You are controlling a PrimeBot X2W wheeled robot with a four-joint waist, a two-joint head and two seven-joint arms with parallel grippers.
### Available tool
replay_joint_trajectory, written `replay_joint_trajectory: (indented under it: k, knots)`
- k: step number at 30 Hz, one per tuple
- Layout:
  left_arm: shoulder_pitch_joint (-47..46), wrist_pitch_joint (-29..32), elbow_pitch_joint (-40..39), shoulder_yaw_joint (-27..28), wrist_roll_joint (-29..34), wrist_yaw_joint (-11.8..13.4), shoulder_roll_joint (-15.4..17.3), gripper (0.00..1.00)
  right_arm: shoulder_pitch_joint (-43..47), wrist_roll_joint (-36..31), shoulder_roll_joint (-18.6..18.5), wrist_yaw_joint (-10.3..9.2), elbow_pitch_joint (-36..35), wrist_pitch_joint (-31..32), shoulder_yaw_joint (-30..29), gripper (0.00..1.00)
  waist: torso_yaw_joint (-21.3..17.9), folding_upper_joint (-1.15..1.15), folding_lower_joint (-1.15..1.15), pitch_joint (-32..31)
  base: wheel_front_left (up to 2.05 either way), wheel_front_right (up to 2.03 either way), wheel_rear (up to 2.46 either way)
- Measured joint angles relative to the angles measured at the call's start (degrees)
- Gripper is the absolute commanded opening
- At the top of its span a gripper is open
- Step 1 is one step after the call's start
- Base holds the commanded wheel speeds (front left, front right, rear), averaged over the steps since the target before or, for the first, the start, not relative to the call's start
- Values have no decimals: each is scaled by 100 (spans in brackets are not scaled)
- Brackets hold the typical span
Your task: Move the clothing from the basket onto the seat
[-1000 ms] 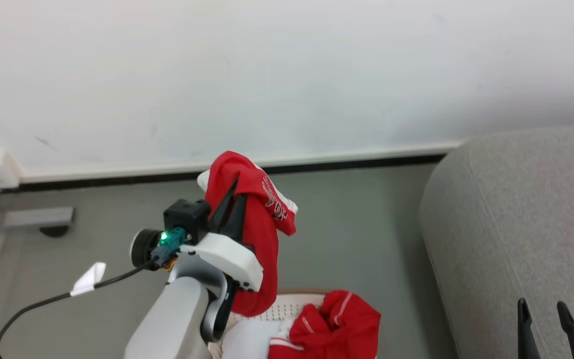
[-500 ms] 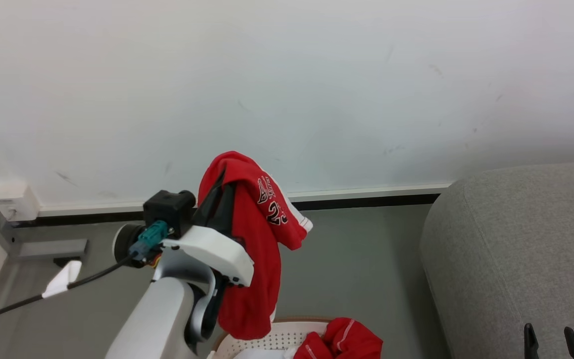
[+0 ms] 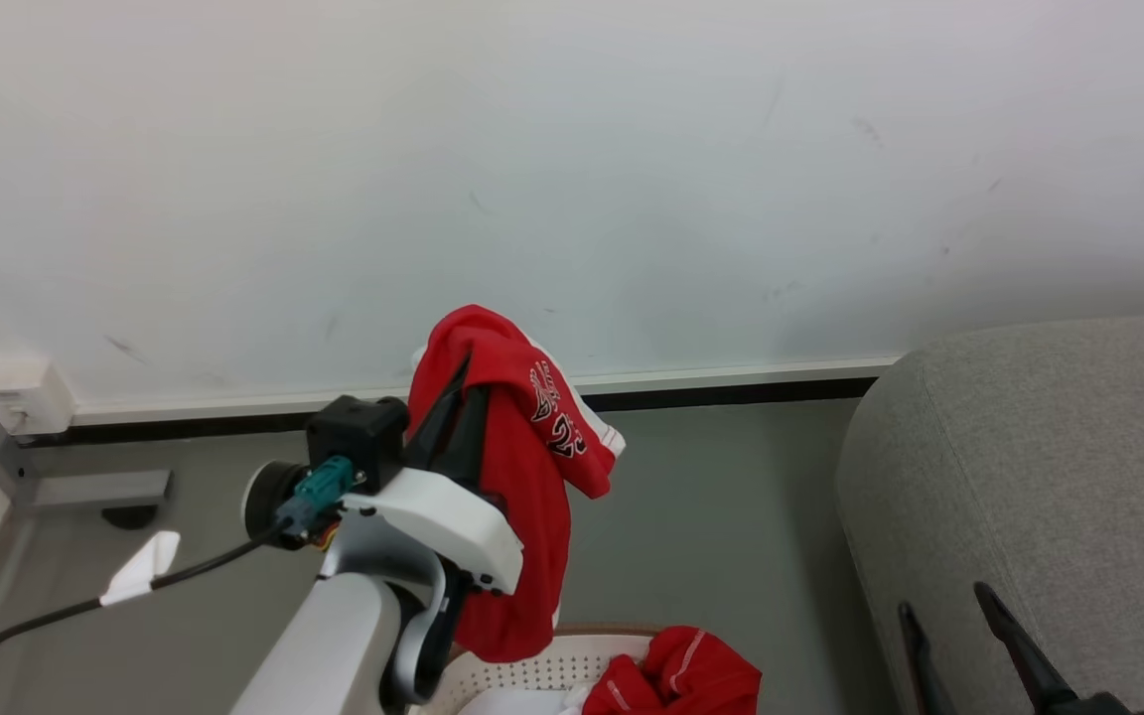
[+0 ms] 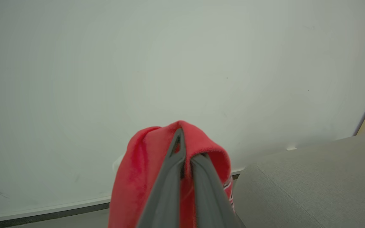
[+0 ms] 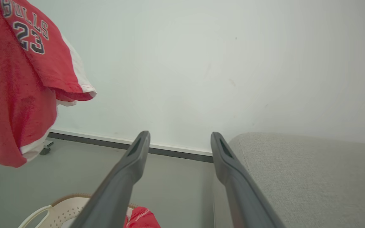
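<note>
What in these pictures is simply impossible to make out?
1. Basket: the head view's bottom edge cuts it off, so how much clothing is inside is unclear.
2. Lifted garment: in the left wrist view, the left gripper and its own folds hide its shape.
3. Seat: runs past the head view's right edge; its full extent is unseen.
</note>
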Motion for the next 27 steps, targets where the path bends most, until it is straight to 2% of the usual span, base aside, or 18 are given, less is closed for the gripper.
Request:
replay_joint_trajectory:
  k: [7, 12, 22, 27]
  knots:
    - [51, 51, -52, -165, -23, -25, -29, 0, -671, 136, -432, 0, 18, 0, 1259, 100, -19, 0, 1, 56, 0, 0, 0]
    - [67, 104, -129, -322, -65, -76, -90, 0, -1358, 353, -538, 0, 364, 0, 2197, 100, -30, 0, 1, 94, 0, 0, 0]
    - [79, 254, -272, -840, -110, -254, -188, 0, -2804, 712, -358, 0, 1201, -1, 3568, 100, -1, 0, 1, 185, 0, 0, 0]
    - [112, 333, -360, -1144, -144, -323, -232, 0, -3310, 567, -218, 0, 1849, -5, 3804, 100, 47, 0, 1, 191, 0, 0, 0]
